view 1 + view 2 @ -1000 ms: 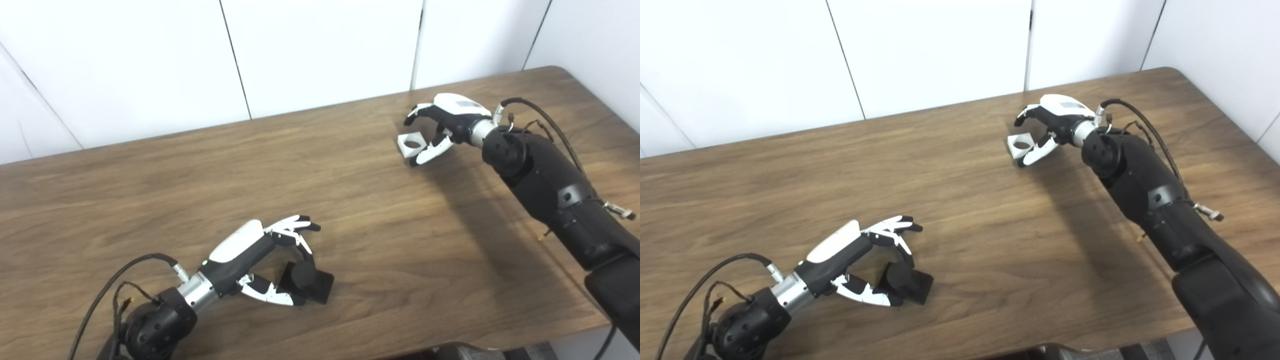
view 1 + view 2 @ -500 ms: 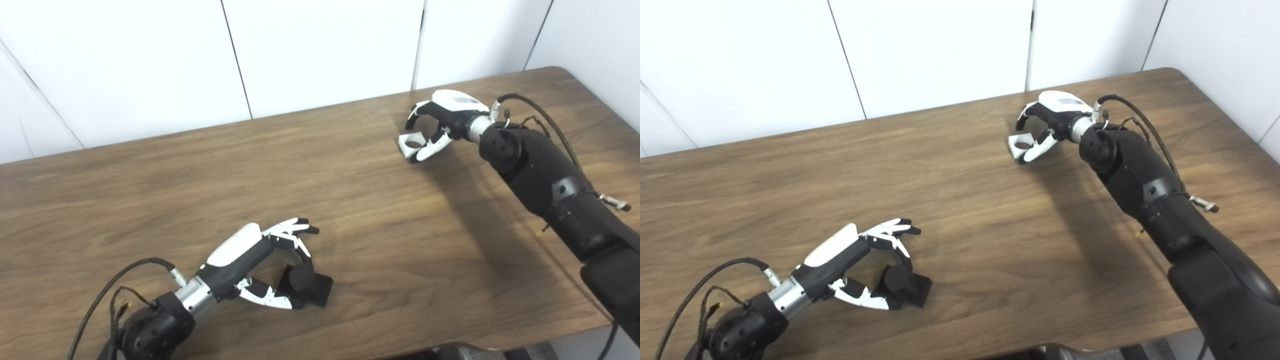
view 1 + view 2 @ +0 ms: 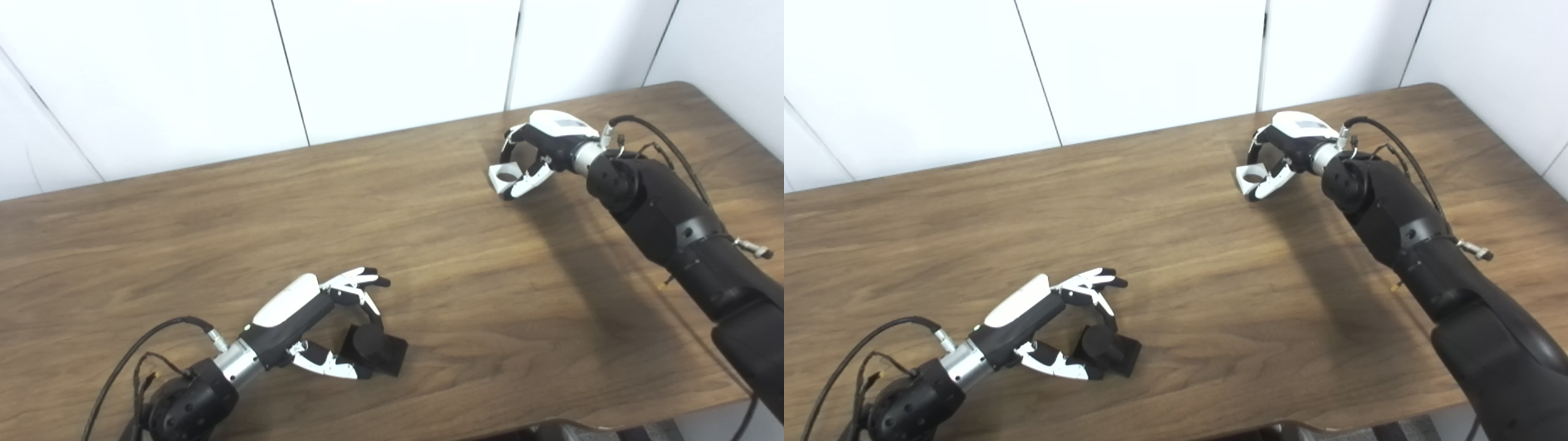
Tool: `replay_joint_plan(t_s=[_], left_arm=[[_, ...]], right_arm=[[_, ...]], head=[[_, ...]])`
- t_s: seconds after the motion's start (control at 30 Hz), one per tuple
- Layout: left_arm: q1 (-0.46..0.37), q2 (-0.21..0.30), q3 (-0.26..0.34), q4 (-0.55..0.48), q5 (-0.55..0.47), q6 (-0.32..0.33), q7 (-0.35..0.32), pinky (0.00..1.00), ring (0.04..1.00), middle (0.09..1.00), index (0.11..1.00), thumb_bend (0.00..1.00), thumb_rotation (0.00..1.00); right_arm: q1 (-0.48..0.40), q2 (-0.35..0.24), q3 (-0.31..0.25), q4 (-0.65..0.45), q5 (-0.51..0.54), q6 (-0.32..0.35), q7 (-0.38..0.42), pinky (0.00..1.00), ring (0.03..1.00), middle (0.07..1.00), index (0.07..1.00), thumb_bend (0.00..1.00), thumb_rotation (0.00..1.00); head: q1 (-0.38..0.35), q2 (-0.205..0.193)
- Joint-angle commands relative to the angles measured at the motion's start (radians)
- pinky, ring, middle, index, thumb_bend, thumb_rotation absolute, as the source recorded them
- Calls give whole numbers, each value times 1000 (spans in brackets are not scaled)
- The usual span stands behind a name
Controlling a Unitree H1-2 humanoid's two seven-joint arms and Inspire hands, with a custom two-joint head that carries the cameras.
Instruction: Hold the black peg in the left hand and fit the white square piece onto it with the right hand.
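The black peg (image 3: 372, 347), a short cylinder on a square base, stands on the table near its front edge. My left hand (image 3: 306, 318) lies beside it, with one curled finger on the peg's far side and the thumb (image 3: 334, 367) against its near side. The other fingers stay stretched out above. The white square piece (image 3: 503, 176), with a round hole, lies on the table at the back right. My right hand (image 3: 542, 150) arches over it, fingers curled down onto its far edge and thumb against its near edge.
The wooden table (image 3: 429, 257) ends in a front edge just below the left arm and a rounded corner at the far right. White wall panels (image 3: 392, 61) rise behind it. Cables loop off both wrists.
The right hand's fingers have curled down from a wide arch onto the white piece, and its arm has shifted slightly back. The left hand and the peg have hardly moved.
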State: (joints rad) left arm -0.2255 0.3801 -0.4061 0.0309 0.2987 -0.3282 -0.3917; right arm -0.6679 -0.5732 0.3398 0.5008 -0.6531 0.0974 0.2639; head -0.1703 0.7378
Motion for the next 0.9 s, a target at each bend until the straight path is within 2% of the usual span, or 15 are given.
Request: replay_joint_plan(t_s=[0.0,0.13,0.43,0.87], left_arm=[[36,44,-13,14,24,58,-58,831,950,886,491,521,77],[37,45,-13,10,25,62,-59,836,951,888,491,521,77],[38,48,-12,-4,21,77,-67,847,952,890,492,522,74],[29,43,-14,13,19,64,-61,844,951,886,491,521,75]], right_arm=[[-11,-11,-5,7,-2,21,7,850,905,888,513,553,168],[-6,-11,-4,11,-4,20,-7,850,904,880,493,522,151],[8,-9,-9,16,3,15,-47,889,915,863,484,524,139],[13,-19,-15,16,18,-12,-86,920,914,842,482,525,135]], head=[[0,0],[0,0],[3,5],[9,8]])
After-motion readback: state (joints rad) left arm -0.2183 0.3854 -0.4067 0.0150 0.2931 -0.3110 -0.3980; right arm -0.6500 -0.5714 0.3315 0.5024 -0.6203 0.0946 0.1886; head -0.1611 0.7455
